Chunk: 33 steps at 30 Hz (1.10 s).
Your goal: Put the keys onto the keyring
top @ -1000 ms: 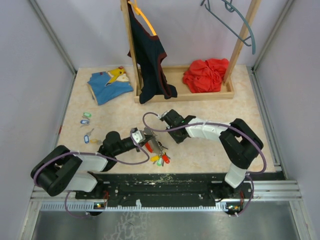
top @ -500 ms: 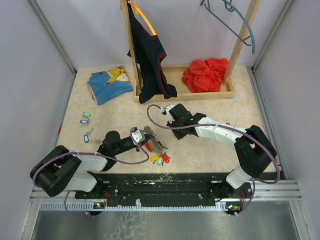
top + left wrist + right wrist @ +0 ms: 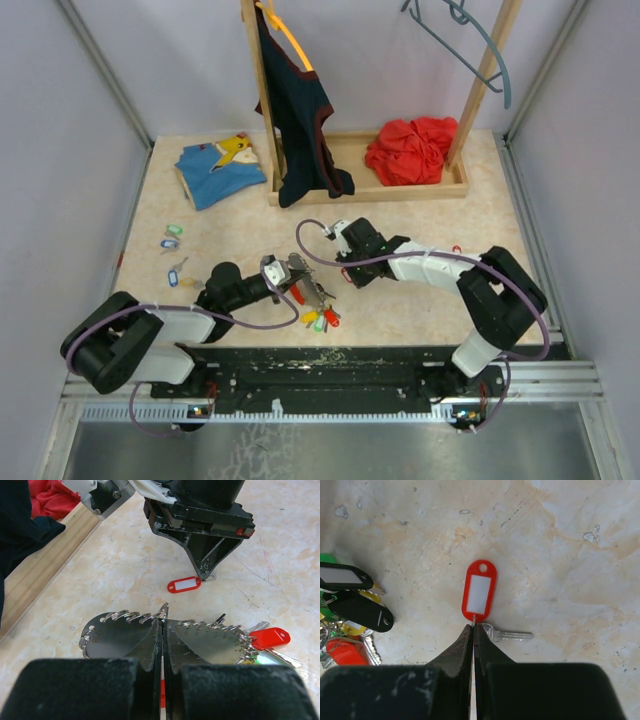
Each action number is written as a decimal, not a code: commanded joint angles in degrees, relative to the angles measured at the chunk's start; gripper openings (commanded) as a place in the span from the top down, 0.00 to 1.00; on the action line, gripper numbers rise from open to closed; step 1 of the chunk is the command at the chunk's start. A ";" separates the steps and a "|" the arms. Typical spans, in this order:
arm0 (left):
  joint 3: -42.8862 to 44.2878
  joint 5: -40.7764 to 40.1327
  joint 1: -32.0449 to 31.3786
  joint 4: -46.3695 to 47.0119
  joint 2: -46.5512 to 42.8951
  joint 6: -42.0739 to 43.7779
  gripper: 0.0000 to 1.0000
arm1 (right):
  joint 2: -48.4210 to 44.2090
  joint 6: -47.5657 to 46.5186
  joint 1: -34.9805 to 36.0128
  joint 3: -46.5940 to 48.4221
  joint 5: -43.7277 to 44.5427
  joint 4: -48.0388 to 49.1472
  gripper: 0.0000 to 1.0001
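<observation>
Right wrist: red-tag key (image 3: 507, 635) flat on bench (image 3: 570, 555), touching tips of R fingers (image 3: 471, 634), which are pressed together at tag's lower end. L fingers (image 3: 158, 637) pinch keyring (image 3: 163, 611); other keys (image 3: 267, 639) bunched beside them.

The top camera sits high behind both arms and looks down on the whole pale marbled table (image 3: 230, 235). The left wrist camera lies low and close, looking along its own black fingers (image 3: 145, 652) across the table. The right wrist camera looks straight down from very near. Both wrist cameras see the same small red plastic tag with a white label (image 3: 184, 584) (image 3: 479, 590).
</observation>
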 commanded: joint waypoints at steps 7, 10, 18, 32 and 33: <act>1.01 -0.03 0.15 2.06 -0.70 -0.67 1.00 | 1.20 1.40 -0.35 3.75 2.91 -2.69 0.85; 1.10 0.08 0.12 2.08 -0.60 -0.71 1.00 | 2.21 1.55 -0.34 4.94 3.01 -3.94 0.82; 1.18 0.24 0.13 2.11 -0.44 -0.84 1.00 | 4.64 1.51 -0.26 6.84 0.86 -4.79 0.79; 1.27 0.26 0.13 1.99 -0.41 -0.91 1.00 | 6.61 1.20 -0.27 8.86 -0.15 -6.86 0.87; 1.27 0.22 0.14 2.00 -0.42 -0.82 1.00 | 6.53 1.20 -0.25 8.99 -0.15 -7.12 0.88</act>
